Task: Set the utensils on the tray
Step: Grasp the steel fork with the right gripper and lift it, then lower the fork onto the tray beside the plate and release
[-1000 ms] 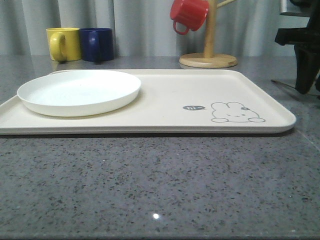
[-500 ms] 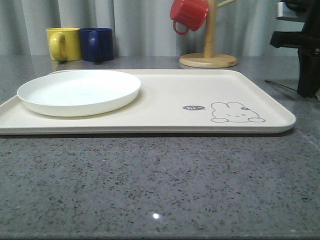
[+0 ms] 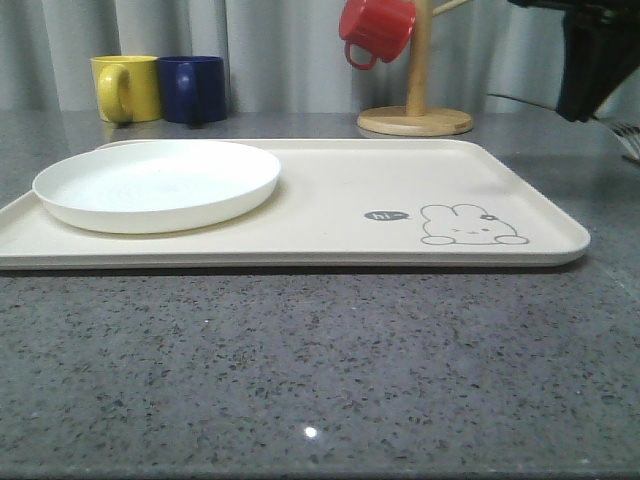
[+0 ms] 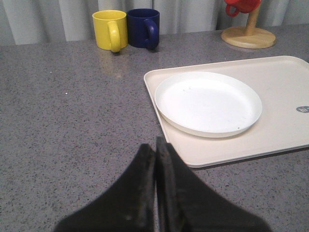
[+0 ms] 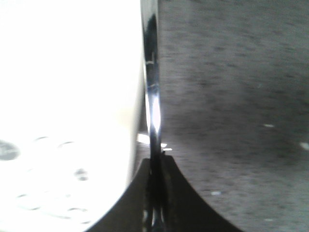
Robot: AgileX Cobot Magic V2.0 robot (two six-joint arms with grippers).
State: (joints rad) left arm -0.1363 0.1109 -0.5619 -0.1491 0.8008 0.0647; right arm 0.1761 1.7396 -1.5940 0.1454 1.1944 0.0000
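In the front view my right gripper (image 3: 577, 112) hangs high at the far right, past the right end of the cream tray (image 3: 330, 200). It is shut on a slim shiny metal utensil (image 3: 520, 100) that lies roughly level in the air; its end at the picture's right edge looks like fork tines. The right wrist view shows that utensil (image 5: 152, 96) pinched between the fingers of the gripper (image 5: 155, 162), with the tray (image 5: 72, 72) bright white beside it. My left gripper (image 4: 155, 145) is shut on nothing, over the table near the tray's (image 4: 280, 130) corner.
A round white plate (image 3: 160, 185) lies on the tray's left half. Behind the tray stand a yellow mug (image 3: 127, 87) and a dark blue mug (image 3: 195, 88). A wooden mug tree (image 3: 417, 110) with a red mug (image 3: 378, 28) is at the back right.
My right gripper has risen and shifted slightly left, lifting the utensil off the table. The left gripper was already shut and has not moved.
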